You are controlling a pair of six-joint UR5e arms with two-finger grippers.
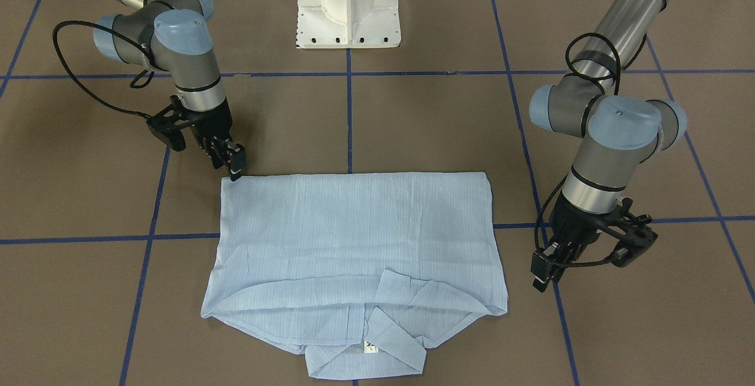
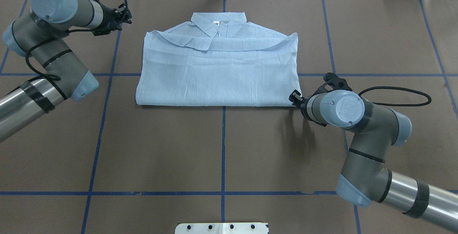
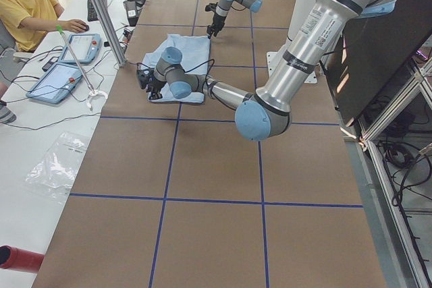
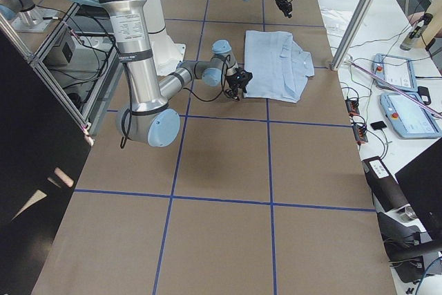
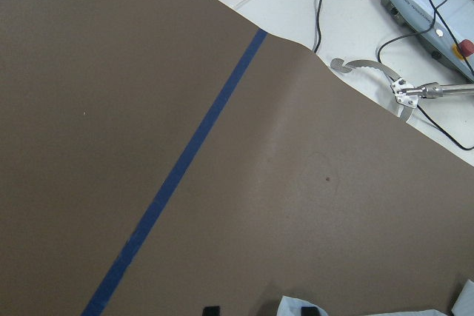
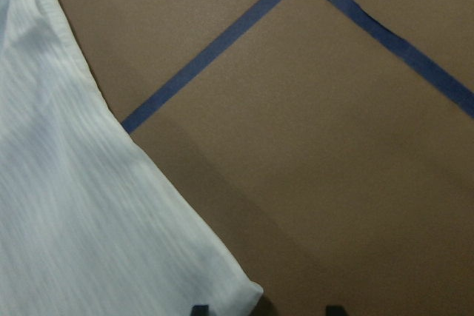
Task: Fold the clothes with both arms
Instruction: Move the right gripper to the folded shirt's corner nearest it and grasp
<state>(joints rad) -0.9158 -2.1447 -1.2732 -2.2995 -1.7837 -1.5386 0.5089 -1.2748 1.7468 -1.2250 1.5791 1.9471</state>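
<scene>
Overhead exterior view: one light blue striped shirt (image 2: 218, 73), lying flat on the brown surface (image 2: 222, 148) at 12 o'clock from its middle. The collar (image 2: 218, 21) is on the shirt's 12 o'clock edge and a straight fold runs along its 6 o'clock edge. No sleeves are showing, so they are judged to be tucked inside. Condition: a broad, tidy rectangle, so the first folds appear done. What seems left is at least one side-to-side fold to make it compact. The right pincer (image 1: 236, 169) is at the shirt's 4 o'clock corner, low on the surface. Its tips are spread, with the corner of the cloth lying between them and not yet nipped. The left pincer (image 1: 544, 277) is just off the shirt's 10 o'clock corner and apart from the cloth, with its tips spread and holding nothing.
</scene>
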